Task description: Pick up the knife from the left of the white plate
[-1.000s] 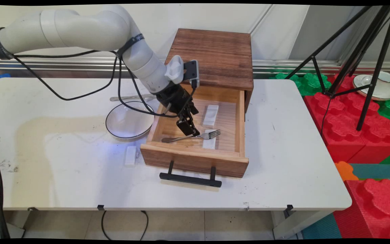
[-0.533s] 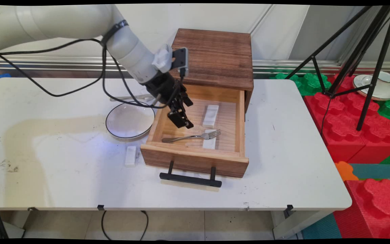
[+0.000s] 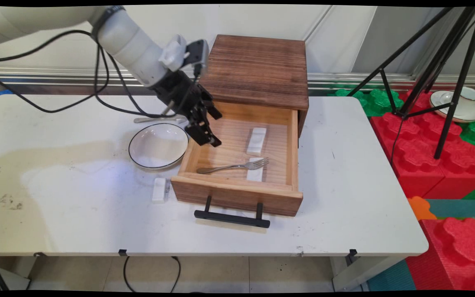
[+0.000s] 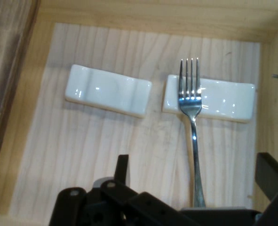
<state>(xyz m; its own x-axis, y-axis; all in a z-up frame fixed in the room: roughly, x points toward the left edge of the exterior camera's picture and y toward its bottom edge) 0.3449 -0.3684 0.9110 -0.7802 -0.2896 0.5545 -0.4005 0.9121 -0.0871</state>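
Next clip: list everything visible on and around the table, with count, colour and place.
Drawer unit: 1, dark wood, table's far side.
Drawer: 1, light wood, pulled open, black handle.
Fork: 1, silver, in the drawer, tines on a rest.
Cutlery rests: 3, white; two in the drawer, one on the table left of the drawer.
Bowl: 1, white with dark rim, left of the drawer.
Utensil: 1, silver, behind the bowl.
Tripod: 1, black, right.
Foam blocks: several, mostly red, right.
Cup and saucer: white, on blocks.
Gripper: black, open, above the drawer's left wall.
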